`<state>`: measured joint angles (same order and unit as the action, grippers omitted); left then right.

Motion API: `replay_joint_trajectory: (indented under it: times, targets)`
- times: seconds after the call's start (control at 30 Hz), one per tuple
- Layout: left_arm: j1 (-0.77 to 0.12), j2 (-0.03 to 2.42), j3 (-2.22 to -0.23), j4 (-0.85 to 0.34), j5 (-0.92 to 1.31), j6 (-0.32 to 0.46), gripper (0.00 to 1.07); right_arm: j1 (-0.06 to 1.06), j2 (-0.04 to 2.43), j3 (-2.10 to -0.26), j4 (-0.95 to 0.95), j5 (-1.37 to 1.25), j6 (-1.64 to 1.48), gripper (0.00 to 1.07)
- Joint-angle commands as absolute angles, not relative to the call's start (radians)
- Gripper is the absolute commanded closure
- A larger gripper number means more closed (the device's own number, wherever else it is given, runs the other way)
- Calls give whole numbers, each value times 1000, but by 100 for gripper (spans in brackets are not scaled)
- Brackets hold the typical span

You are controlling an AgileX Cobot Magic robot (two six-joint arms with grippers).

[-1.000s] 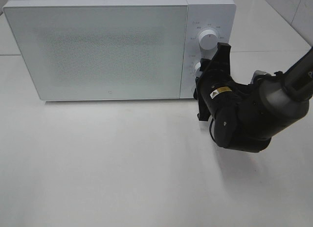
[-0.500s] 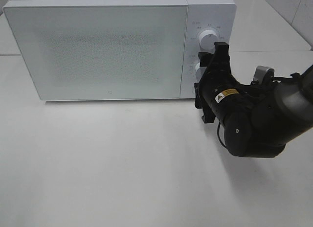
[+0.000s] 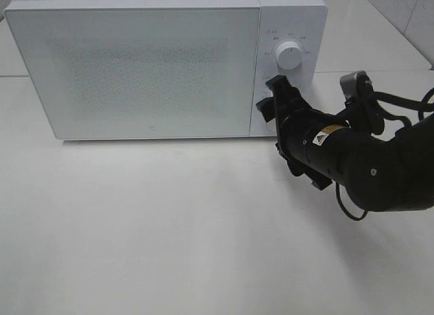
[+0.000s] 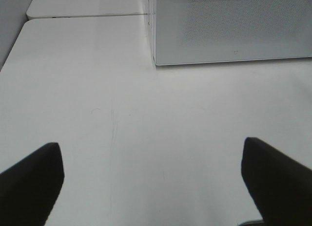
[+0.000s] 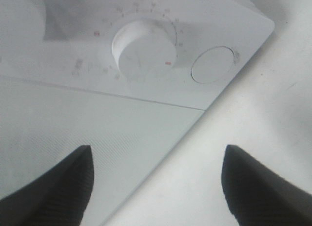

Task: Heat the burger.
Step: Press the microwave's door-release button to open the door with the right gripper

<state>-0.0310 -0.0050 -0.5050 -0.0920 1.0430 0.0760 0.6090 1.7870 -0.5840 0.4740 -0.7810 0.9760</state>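
Observation:
The burger is out of view. The white microwave (image 3: pixel 149 64) stands at the back of the table with its door shut. My right gripper (image 3: pixel 269 96) is open just in front of the control panel, its dark fingers (image 5: pixel 58 182) apart with nothing between them. It covers the lower knob in the high view. The right wrist view shows that lower knob (image 5: pixel 141 53) with a red mark, and a round button (image 5: pixel 213 64) beside it. My left gripper (image 4: pixel 151 182) is open over bare table, short of the microwave's front corner (image 4: pixel 161 60).
The upper knob (image 3: pixel 289 57) sits free above the right gripper. The right arm (image 3: pixel 366 165) and its cable (image 3: pixel 400 101) stretch across the table's right side. White tabletop (image 3: pixel 169 227) spreads in front of the microwave.
The right gripper has opened wider, rolled over and come slightly off the lower knob. Its arm body has shifted right. The left gripper shows no earlier frame.

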Motion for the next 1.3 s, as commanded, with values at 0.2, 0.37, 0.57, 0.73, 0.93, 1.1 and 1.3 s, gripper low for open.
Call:
replay_joint_trajectory:
  times: [0.2,0.37,0.57,0.73,0.93,1.1,1.3]
  targets:
    - [-28,-25,-502,-100,1036,70,16,571,1675,-585,451,-430,480,36]
    - [-28,-25,-502,-100,1036,70,16,503,1594,-585,443,-198,182,36]
    - [-28,-25,-502,-100,1036,70,16,471,1547,-585,402,-85,96,36]
    - [-28,-25,-502,-100,1036,70,16,437,1460,-586,252,117,78,36]
    - [-28,-25,-502,-100,1036,70,16,435,1356,-625,125,328,78,35]
    - [-28,-25,-502,-100,1036,70,16,435,1253,-635,102,433,75,29]
    - [-28,-25,-502,-100,1036,70,16,435,1124,-635,102,542,54,29]
